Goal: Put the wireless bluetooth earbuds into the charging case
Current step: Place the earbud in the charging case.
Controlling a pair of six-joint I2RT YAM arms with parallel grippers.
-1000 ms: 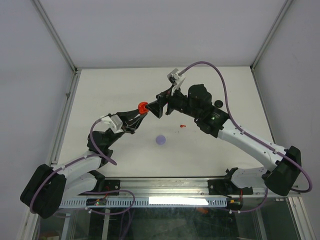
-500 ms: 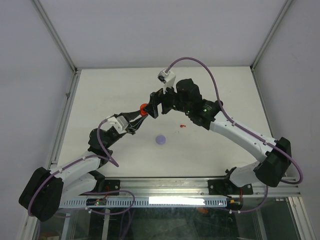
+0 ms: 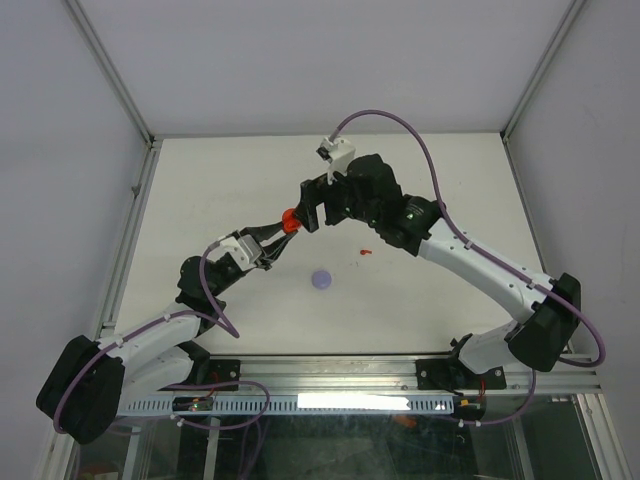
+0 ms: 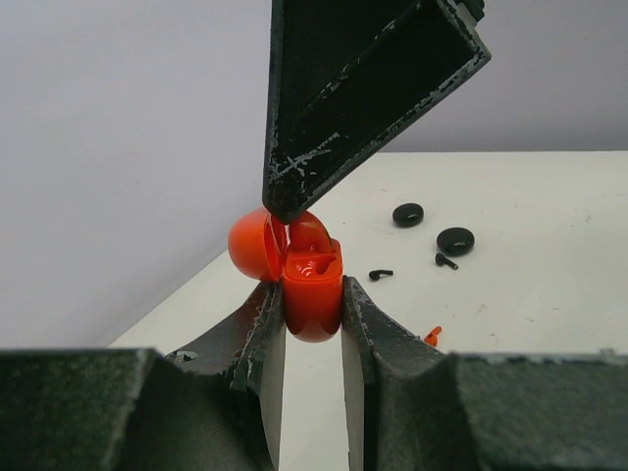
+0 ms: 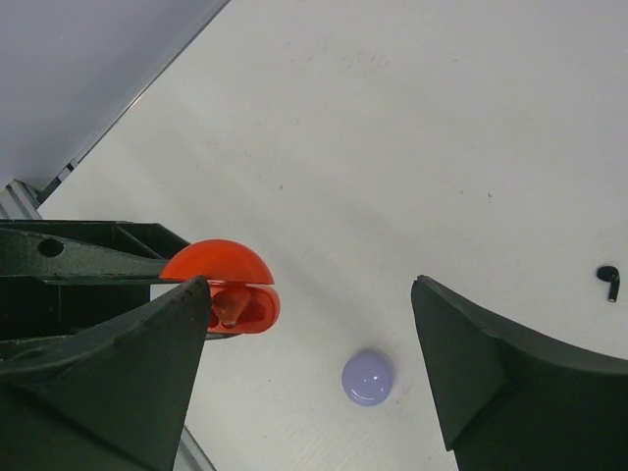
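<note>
My left gripper [image 4: 312,294] is shut on an open red charging case [image 4: 312,289] and holds it above the table, lid hinged back to the left. A red earbud [image 5: 228,306] shows inside the case's well. My right gripper [image 5: 309,285] is open and empty, hovering over the case, with one fingertip [image 4: 285,201] right at the lid. In the top view the case [image 3: 289,220] sits between the two grippers. A loose red earbud [image 3: 366,251] lies on the table, and it also shows in the left wrist view [image 4: 432,336]. Two black earbuds [image 4: 381,275] [image 4: 444,260] lie further off.
A lilac round case [image 3: 321,279] sits on the table below the grippers, and it also shows in the right wrist view [image 5: 367,378]. Two black round cases [image 4: 408,214] [image 4: 454,240] lie near the black earbuds. A metal frame rail [image 3: 130,230] bounds the table on the left.
My right gripper has moved left and turned until its fingers stand over the red case. My left gripper has kept hold of the case and shifted only slightly.
</note>
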